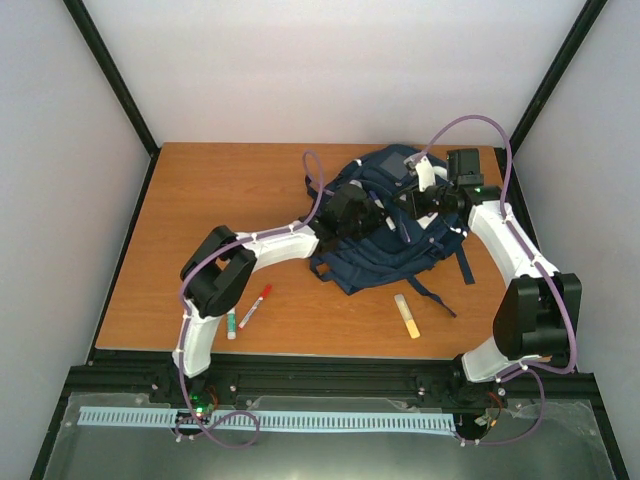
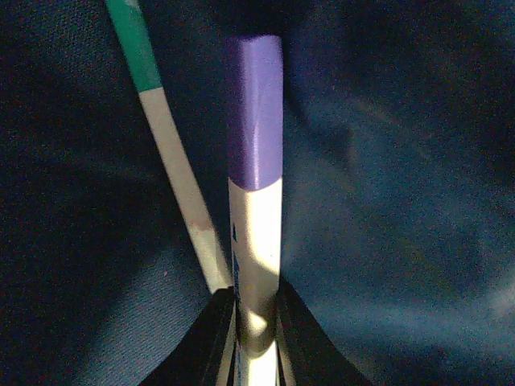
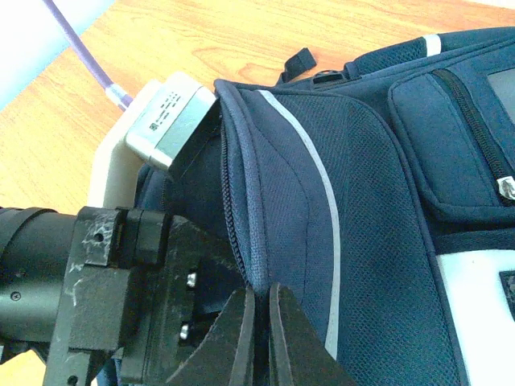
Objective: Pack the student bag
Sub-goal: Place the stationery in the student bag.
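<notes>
Clamping a white marker (image 2: 254,121) with a purple cap, the left end effector (image 2: 256,315) has its two dark jaws nearly closed around the lower barrel. The cap points toward 12 o'clock in the left wrist view. At 10 o'clock from the marker lies a thinner white pen (image 2: 165,137) with a green end. Dark navy fabric of the student bag (image 2: 402,209) fills everything around them, and this view shows the inside. Small blue print runs along the marker's barrel near the jaws, too small to read.

The right end effector (image 3: 261,326) is closed tight, pinching the zippered rim of the bag's opening between its jaws. The right wrist view alone shows the white stripe trim and a zipped front pocket at 2 o'clock. It also shows the left wrist's pale camera housing (image 3: 165,121) at 10 o'clock, sitting at the edge of the opening. The housing's label carries lines of print that cannot be read. A purple cable (image 3: 80,40) runs from the housing.

The top view alone gives the whole layout: the bag lies toward 1 o'clock on the wooden tabletop (image 1: 220,190), with both arms meeting over it. At 7 o'clock from the bag lies a red-capped marker (image 1: 255,306), with a green-capped stick (image 1: 231,322) just beside it. At 6 o'clock lies a small yellow stick (image 1: 407,316).
</notes>
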You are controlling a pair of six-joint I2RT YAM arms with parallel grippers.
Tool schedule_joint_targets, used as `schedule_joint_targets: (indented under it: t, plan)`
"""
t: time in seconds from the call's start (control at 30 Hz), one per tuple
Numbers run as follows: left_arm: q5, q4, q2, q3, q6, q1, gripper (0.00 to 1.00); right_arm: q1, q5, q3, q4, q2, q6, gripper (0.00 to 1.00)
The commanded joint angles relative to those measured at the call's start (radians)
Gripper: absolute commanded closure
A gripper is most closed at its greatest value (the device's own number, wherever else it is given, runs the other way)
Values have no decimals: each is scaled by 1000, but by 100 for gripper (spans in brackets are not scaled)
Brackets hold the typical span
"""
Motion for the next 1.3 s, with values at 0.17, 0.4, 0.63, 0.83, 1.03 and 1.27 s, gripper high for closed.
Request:
schedule_joint_targets:
  t: [0.17,0.4,0.63,0.83,1.03,1.27]
  plan:
    - [-20,7,63,105,-47,24,94,-28,-32,-5,27,-42,5,97]
    - [-10,2,47,84,-40,24,74,-36,-38,-3,25,-42,5,97]
    - [54,-25,-43,13,28,24,66,-39,-35,-1,22,-42,0,97]
    - [77,-85,-226,-141,177,16,58,-41,-41,-2,24,-39,0,97]
    - [172,-144,-361,-308,305,10,1,-42,-38,1,21,-38,-3,97]
    - [44,-338,-520,-418,540,-33,0,-41,-38,3,20,-38,-6,97]
